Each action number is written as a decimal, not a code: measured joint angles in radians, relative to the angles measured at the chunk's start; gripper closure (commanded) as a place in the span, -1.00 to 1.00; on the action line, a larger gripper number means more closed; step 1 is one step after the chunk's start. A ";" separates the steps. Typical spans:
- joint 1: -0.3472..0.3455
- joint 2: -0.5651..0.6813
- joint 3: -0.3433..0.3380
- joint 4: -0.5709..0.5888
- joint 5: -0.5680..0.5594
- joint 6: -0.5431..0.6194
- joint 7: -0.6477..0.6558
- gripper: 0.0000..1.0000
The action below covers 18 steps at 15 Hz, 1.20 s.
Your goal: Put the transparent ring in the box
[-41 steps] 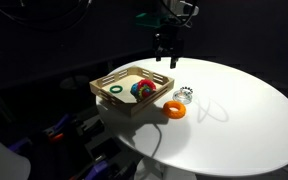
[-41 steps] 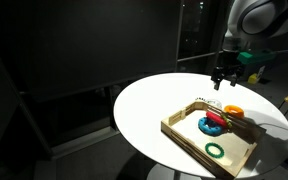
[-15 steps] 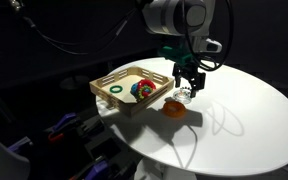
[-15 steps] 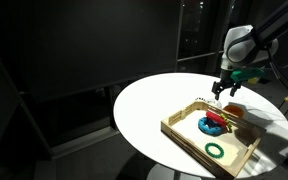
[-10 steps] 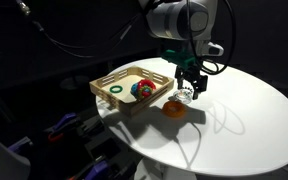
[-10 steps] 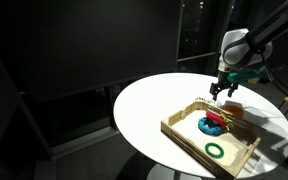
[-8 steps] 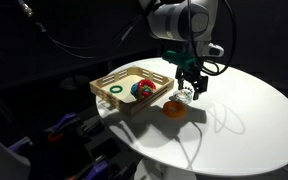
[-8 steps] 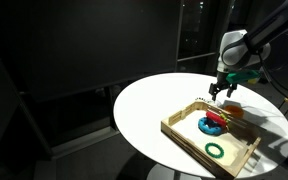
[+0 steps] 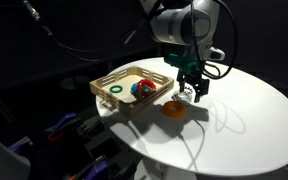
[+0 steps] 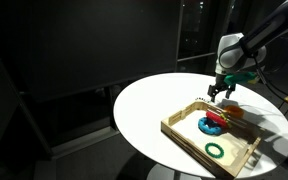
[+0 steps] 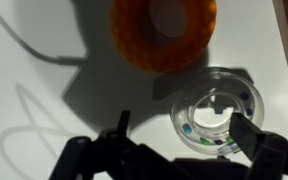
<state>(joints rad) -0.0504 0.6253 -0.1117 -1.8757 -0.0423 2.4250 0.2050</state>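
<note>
The box (image 9: 124, 106) on the white worktop (image 9: 244, 120) holds a green ring (image 9: 114, 88) toward its 9 o'clock end, and a blue ring (image 10: 206, 126) with a red piece (image 10: 220, 118) against it. The clear ring (image 11: 216, 122) lies flat on the worktop outside the box, at 5 o'clock from the orange ring (image 11: 164, 25), near but apart. It is glassy and colourless, with white glints and tiny coloured dots along its inner rim. The jaws stand apart, one finger well off at the ring's 9 o'clock, the other close at 4 o'clock.

Transparent ring (image 11: 184, 112), clear w/ whitish glints, lies flat outside & near box (image 9: 111, 101), a shallow light-wood tray.
</note>
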 measured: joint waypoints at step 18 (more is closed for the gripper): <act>0.008 0.052 -0.012 0.051 -0.003 -0.053 0.000 0.22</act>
<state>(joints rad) -0.0423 0.6778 -0.1241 -1.8244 -0.0453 2.3718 0.2050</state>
